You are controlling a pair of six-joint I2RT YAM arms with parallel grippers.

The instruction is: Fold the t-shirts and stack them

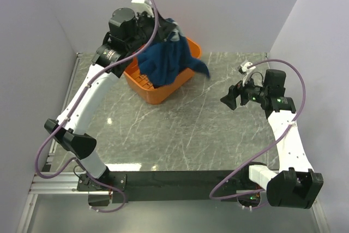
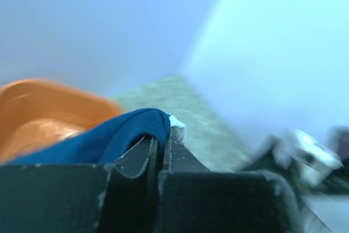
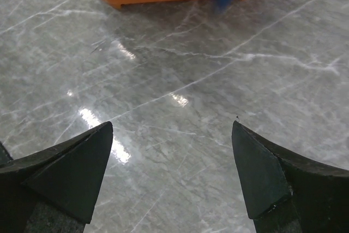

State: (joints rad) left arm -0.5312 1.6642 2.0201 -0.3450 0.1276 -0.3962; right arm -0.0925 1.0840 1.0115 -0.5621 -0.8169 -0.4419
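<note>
Right gripper (image 3: 172, 159) sits at 3 o'clock over the table (image 1: 185, 129), jaws wide apart and holding nothing. Its wrist view shows only marble between the fingertips (image 3: 82, 162), and it's well apart from any cloth. Further out at 11 o'clock is the orange basket (image 1: 158, 95). The dark blue shirt (image 1: 163, 61) hangs bunched above it, lower part resting in the basket and across the rim, one loose end trailing off toward 1 o'clock. Farthest back, the left gripper (image 2: 161, 143) is raised over the basket with jaws clamped tight on a fold of the shirt. A white bit (image 2: 177, 126) shows right at the pinch, maybe the neck label, can't confirm. Can't tell if more shirts lie under it in the basket. My read: this is the pick-out step, folding not started, nothing stacked. Next move calls for lifting until the hanging cloth clears the rim, then carrying it toward the middle of the table and laying it down. A single pinch point leaves it bunched, so the right gripper likely has to take a second edge or shoulder to spread it flat. Watch that the trailing end doesn't snag the rim and drag the basket.
</note>
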